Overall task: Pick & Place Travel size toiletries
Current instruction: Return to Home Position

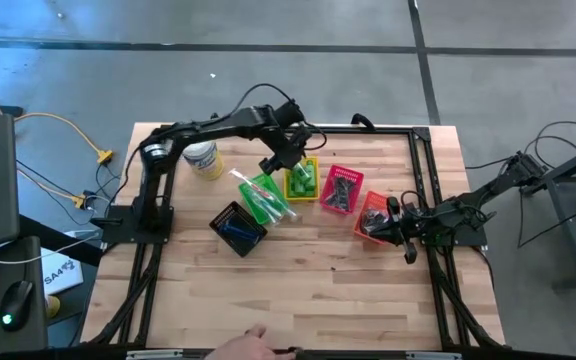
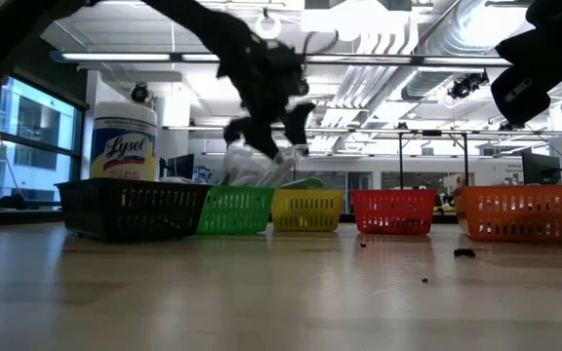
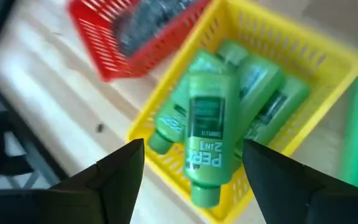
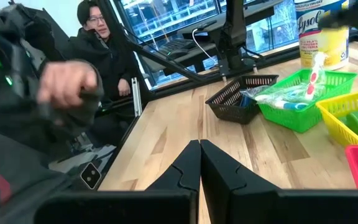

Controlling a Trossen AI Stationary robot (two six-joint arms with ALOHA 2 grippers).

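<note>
Left wrist view: my left gripper hangs directly over the yellow bin. Both dark fingers are spread wide and nothing is held between them.
Green bottles: several bright green mini bottles lie piled inside the yellow bin. The top one lies label up across the others.
Red bin: the red bin sits just beside the yellow bin, on the side toward my right arm. It holds dark things that are too blurred for me to name.
Green bin: the green bin sits just beside the yellow bin on the opposite side. Clear-wrapped toothbrushes stick up out of it.
Black bin: the black bin comes next after the green bin, going away from the yellow bin. Something blue shows inside it.
Orange bin: the orange bin stands past the red bin, at the end of the row, well apart from the yellow bin.
Right gripper: my right gripper is raised by the orange bin, well apart from the yellow bin. Its fingers are pressed together and it is empty.
Tub: the white tub stands upright beyond the green bin from the yellow bin, toward my left arm's base.
Person: a person in dark clothes sits past the table edge, far beyond the black bin from the yellow bin. A blurred hand shows nearer my right wrist.
</note>
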